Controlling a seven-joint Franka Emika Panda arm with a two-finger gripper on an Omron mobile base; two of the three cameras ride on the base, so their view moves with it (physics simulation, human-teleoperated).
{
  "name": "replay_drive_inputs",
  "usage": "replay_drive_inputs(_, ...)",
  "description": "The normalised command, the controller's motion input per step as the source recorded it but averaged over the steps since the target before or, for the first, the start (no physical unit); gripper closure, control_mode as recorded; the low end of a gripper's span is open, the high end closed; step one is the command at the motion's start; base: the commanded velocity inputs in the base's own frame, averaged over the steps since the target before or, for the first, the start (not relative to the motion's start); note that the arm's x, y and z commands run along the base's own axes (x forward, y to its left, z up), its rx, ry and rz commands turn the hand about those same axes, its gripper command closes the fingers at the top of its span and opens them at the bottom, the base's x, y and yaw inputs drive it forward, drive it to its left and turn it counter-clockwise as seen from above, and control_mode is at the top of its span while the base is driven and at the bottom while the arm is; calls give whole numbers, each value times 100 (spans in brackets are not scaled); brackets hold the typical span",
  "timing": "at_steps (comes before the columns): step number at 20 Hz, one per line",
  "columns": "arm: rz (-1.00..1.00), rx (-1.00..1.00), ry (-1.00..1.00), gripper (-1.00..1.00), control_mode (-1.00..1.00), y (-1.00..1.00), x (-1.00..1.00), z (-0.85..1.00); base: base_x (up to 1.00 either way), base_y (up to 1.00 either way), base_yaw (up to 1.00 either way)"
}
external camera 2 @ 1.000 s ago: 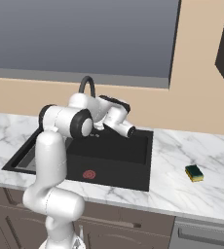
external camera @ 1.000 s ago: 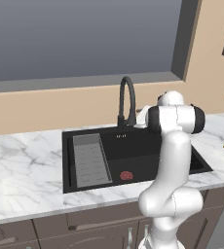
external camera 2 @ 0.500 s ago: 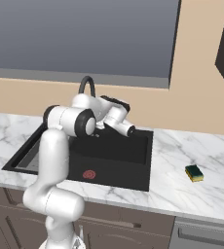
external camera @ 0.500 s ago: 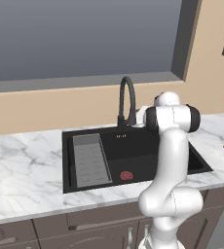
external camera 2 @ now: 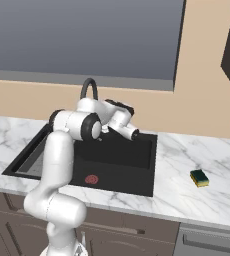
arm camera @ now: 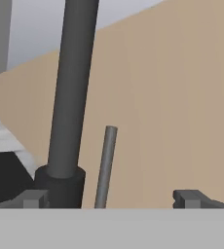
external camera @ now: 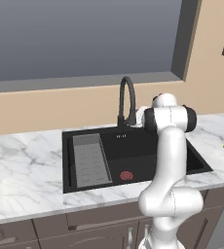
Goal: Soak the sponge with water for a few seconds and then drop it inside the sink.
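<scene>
On marble counter (external camera 2: 217,197), sponge (external camera 2: 199,177) lies flat, long axis diagonal.

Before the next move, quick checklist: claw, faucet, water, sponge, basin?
1. Claw open and holding nothing: ok; the two tips stand wide apart in the hand view.
2. Claw lined up on the faucet lever: ok; the thin grey lever sits between the tips, just beside the faucet's dark stem.
3. Contact with the lever: none yet; neither tip touches it in the hand view.
4. Water running: not ok; no stream falls from the spout.
5. Sponge in place: ok; it lies untouched on the counter, on the far side of the sink from the ribbed tray.
6. Basin free for the drop: ok; just the tray and the red drain.
</scene>
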Motion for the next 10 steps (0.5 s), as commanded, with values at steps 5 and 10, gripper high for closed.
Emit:
replay_drive_inputs(5, 0, 0, 0, -100, -100, 0, 18, -11, 0, 0, 0)
replay_drive_inputs(10, 0, 0, 0, -100, -100, 0, 16, -14, 0, 0, 0)
